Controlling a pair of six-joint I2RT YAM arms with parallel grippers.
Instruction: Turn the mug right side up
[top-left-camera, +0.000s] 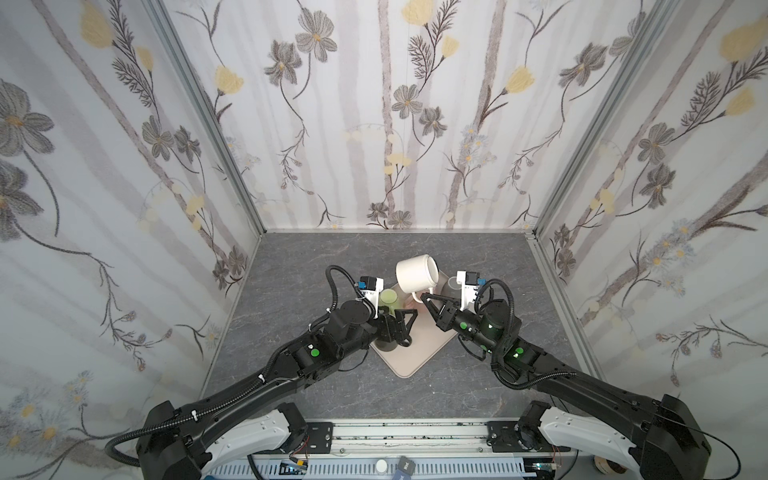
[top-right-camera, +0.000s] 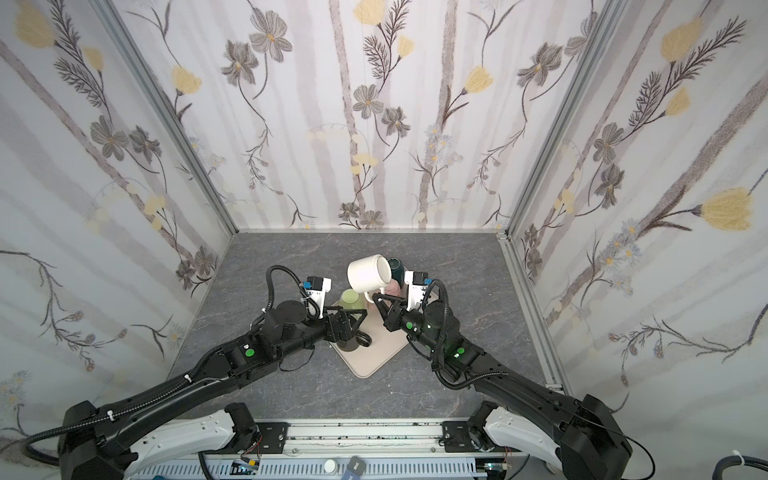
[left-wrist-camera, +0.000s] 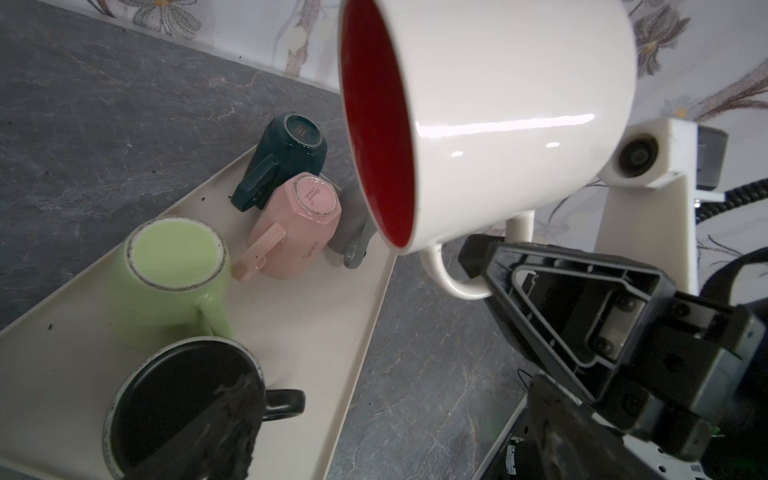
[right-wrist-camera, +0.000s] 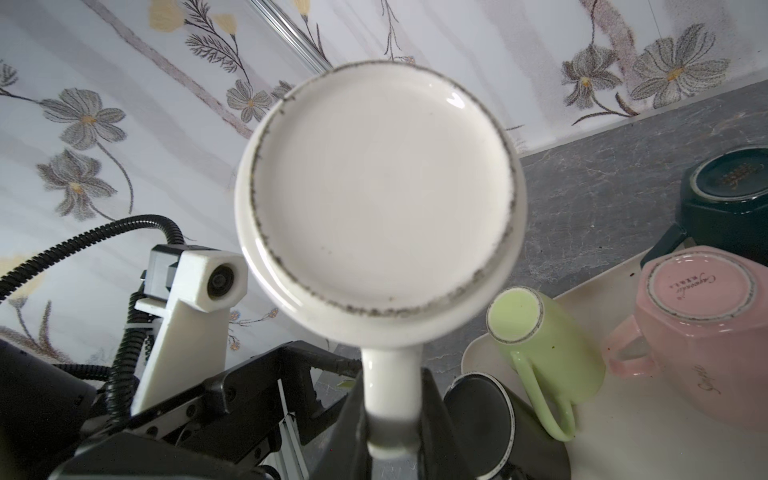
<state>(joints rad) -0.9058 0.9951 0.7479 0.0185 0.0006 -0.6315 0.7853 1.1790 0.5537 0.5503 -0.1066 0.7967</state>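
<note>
Mid-flip; right gripper (top-left-camera: 426, 298) pinches white mug (top-left-camera: 417, 272) by its handle, held tilted above tray (top-left-camera: 415, 355); left gripper (top-left-camera: 404, 329) gapes empty; next, likely: roll wrist, mouth up, set down.

both top views: set high on the near side, looking down and forward over the grey table (top-left-camera: 498, 257) (top-right-camera: 457, 257); far off, whole scene, nearly the same framing. left wrist view: very close, facing the white mug (left-wrist-camera: 519, 104) side-on, mouth to picture left, tray (left-wrist-camera: 291, 316) below. right wrist view: very close, same white mug (right-wrist-camera: 382, 199) base-on, same tray (right-wrist-camera: 623, 449) beside.
</note>
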